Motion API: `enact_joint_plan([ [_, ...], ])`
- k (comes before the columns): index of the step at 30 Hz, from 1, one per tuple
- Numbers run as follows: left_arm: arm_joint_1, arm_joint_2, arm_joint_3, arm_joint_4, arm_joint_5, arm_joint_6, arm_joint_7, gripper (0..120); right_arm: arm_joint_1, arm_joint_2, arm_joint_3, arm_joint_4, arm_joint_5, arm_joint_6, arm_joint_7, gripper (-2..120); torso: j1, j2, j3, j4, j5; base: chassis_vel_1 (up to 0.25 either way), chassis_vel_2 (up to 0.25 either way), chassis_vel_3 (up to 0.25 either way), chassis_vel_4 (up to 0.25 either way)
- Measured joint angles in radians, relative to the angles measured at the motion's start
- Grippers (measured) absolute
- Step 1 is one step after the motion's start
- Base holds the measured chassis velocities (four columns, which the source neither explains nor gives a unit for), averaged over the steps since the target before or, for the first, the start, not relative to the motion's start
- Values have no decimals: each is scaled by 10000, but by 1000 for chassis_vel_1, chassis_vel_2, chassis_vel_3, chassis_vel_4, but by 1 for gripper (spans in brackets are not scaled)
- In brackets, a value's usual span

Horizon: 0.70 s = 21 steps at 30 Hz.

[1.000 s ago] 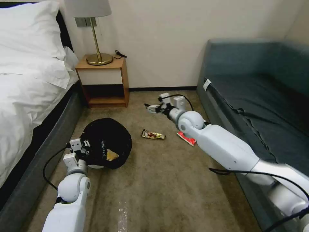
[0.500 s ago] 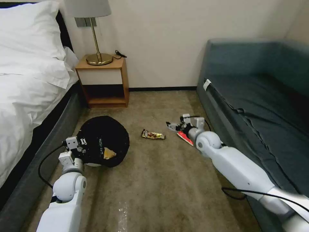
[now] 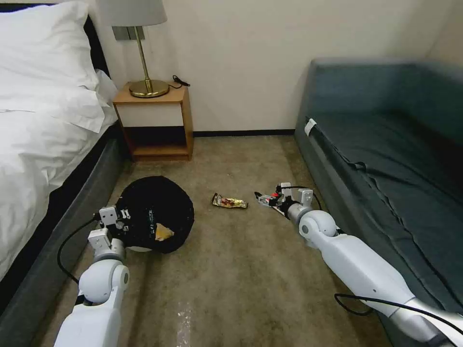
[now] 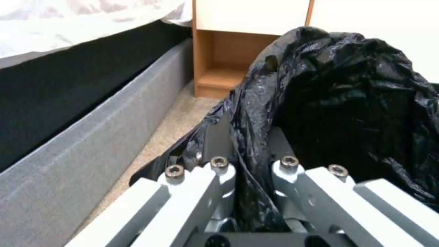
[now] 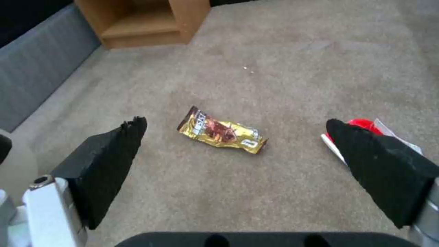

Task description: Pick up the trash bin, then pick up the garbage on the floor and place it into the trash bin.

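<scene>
Carpeted floor (image 3: 241,270) | trash bin (image 3: 154,212) rim clamped by left gripper (image 3: 126,215) | right gripper (image 5: 238,151) lowered, spread wide, toward snack wrapper (image 5: 222,130); grasp judged imminent.

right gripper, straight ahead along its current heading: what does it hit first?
Likely the gold-brown snack wrapper on the carpet, centred between the open right gripper fingers. The red-and-white packet sits beside one finger, off that line. Depth unclear.

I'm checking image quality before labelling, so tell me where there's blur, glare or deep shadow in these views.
Head view: the sofa's far end looks soft and the bin's black liner is too dark for detail. Left wrist view: the liner glints in patches, its hollow near black, the left gripper clamped on its rim. Right wrist view: gold wrapper sharp with small glare, open right gripper pads dark.
</scene>
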Motion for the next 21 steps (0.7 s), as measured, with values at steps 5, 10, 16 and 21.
enact_joint_plan([
  [5, -17, 72, -16, -35, -9, 0, 4, 4, -15, -25, 3, -79, -11, 180, -220, 100, 0, 0, 0, 0, 0, 0, 0, 0, 0],
  [10, 3, 56, -32, -43, -11, 0, 4, 4, -26, -28, -37, -186, -70, 385, -365, 100, 0, 1, 0, 0, 0, 0, 0, 0, 0],
  [16, 29, 29, -65, -19, -11, -2, 4, 4, 104, -58, -185, -291, -103, 420, -386, 100, 0, 0, 0, 0, -1, 0, 0, 0, 0],
  [21, 53, 29, -86, -17, -10, -16, 0, 4, 193, -66, -235, -314, -94, 424, -375, 100, 0, 2, 0, 0, 0, -104, 100, 104, -97],
])
